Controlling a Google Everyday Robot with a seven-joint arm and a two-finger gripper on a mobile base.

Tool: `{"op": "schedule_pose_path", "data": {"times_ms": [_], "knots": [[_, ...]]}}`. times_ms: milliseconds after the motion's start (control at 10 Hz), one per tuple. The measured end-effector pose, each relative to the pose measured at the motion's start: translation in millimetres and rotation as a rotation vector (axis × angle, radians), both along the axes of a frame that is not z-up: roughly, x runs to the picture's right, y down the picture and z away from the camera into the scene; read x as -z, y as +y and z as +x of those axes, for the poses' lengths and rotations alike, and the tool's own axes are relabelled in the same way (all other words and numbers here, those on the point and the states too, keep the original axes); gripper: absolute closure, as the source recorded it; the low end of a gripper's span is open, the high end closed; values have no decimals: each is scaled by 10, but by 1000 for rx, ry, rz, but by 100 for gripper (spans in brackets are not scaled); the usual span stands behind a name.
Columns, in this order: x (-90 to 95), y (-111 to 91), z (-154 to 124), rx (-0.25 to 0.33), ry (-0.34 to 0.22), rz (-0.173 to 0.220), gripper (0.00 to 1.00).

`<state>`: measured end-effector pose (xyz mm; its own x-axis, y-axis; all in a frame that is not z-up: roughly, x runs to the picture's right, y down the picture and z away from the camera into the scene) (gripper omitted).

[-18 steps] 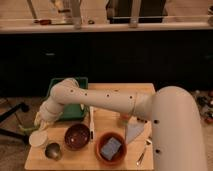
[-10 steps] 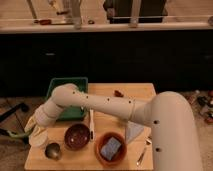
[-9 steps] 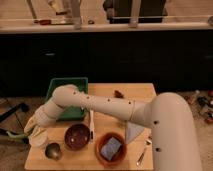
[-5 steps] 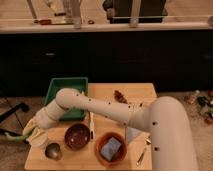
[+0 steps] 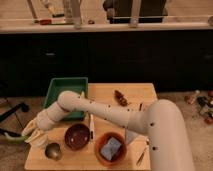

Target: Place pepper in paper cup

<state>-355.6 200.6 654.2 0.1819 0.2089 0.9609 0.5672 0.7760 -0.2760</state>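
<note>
Where my arm reaches the table's near-left corner, my gripper hangs directly above the paper cup. The pale pepper shows right at its tip. It is clenched, not released.

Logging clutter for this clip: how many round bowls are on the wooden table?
2: a dark brown bowl at the front, and an orange-brown bowl just right of it. The gripper is left of both; none seems hidden.
</note>
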Motion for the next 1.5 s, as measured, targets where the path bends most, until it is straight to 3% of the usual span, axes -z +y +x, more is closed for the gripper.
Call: {"op": "schedule_pose_path", "data": {"times_ms": [1100,1300,1500], "knots": [[-235,68,84,-64,-27,-108,98],[-250,75,93,-69,-31,-128,83],[-256,92,113,-74,-34,-146,61]]}}
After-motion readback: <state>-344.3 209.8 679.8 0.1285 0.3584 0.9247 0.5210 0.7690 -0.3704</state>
